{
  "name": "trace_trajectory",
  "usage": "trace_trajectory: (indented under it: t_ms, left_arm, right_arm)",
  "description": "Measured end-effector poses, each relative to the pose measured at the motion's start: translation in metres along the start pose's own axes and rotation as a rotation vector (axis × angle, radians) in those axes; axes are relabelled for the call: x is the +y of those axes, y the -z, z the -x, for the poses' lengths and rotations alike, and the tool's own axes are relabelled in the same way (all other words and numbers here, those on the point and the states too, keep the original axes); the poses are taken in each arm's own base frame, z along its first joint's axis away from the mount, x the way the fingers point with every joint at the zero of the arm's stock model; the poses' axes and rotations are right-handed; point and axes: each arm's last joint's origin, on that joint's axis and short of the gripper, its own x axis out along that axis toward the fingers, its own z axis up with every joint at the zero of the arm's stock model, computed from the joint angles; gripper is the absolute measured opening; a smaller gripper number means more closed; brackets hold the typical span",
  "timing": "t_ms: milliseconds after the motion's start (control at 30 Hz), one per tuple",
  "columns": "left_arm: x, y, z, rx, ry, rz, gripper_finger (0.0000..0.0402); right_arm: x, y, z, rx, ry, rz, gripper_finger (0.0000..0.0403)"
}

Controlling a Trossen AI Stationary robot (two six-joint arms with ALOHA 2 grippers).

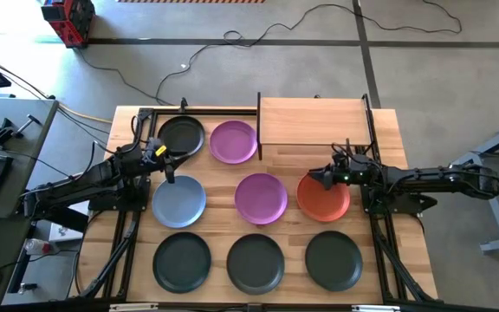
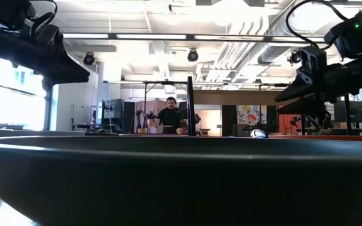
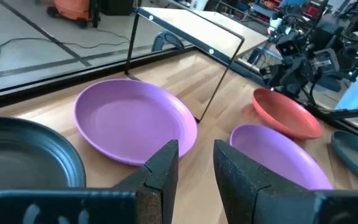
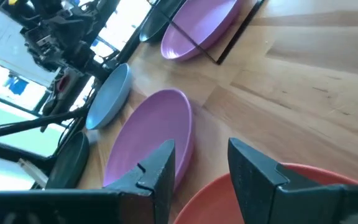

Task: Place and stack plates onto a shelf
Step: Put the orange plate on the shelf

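Eight plates lie flat on the wood tabletop. The far row has a dark plate and a purple plate. The middle row has a blue-grey plate, a second purple plate and an orange-red plate. Three dark plates form the near row. The shelf, a light-wood board in black rods, stands at the far right with nothing on it. My left gripper hovers open between the far dark plate and the blue-grey plate. My right gripper hovers open over the orange-red plate's far left edge.
Black rods of the arm frames run along the table's left and right sides. In the low view a dark plate's rim fills the lower half of the picture. A person stands in the room beyond the table. Cables lie on the floor behind.
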Motion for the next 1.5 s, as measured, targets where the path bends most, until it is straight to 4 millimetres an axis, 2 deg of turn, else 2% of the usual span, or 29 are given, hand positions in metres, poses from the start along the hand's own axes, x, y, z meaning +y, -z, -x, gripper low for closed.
trace_trajectory:
  t_ms: [200,400,533,633,800,933,1033,1167,1300,1500]
  left_arm:
    - [0.000,0.000,0.000,-0.001,-0.004,0.002,0.0090]
    - [0.000,-0.002,0.000,-0.026,-0.015,0.005,0.0090]
    - [-0.006,-0.017,0.002,-0.180,0.044,0.025,0.0090]
    - [-0.012,-0.037,0.008,-0.333,0.085,0.085,0.0090]
    - [-0.025,-0.077,0.025,-0.463,0.091,0.059,0.0090]
    - [-0.035,-0.109,0.035,-0.523,0.037,-0.019,0.0090]
    - [-0.040,-0.129,0.039,-0.530,-0.038,-0.075,0.0090]
    - [-0.045,-0.147,0.040,-0.469,-0.146,-0.132,0.0090]
    - [-0.047,-0.157,0.039,-0.390,-0.234,-0.119,0.0090]
    - [-0.046,-0.161,0.039,-0.334,-0.334,-0.088,0.0090]
  right_arm:
    - [-0.003,-0.001,0.000,-0.048,0.070,0.012,0.0131]
    - [-0.003,-0.001,0.000,-0.079,0.089,-0.051,0.0131]
    - [0.005,-0.010,0.001,-0.165,0.000,-0.053,0.0131]
    - [0.021,-0.024,0.004,-0.301,-0.107,-0.038,0.0131]
    - [0.065,-0.064,0.010,-0.436,-0.202,0.129,0.0131]
    - [0.103,-0.097,0.020,-0.413,-0.117,0.355,0.0131]
    - [0.124,-0.118,0.034,-0.303,0.033,0.407,0.0131]
    - [0.147,-0.142,0.062,-0.184,0.226,0.325,0.0131]
    - [0.164,-0.158,0.085,-0.117,0.352,0.161,0.0131]
    - [0.170,-0.162,0.094,0.010,0.469,-0.069,0.0131]
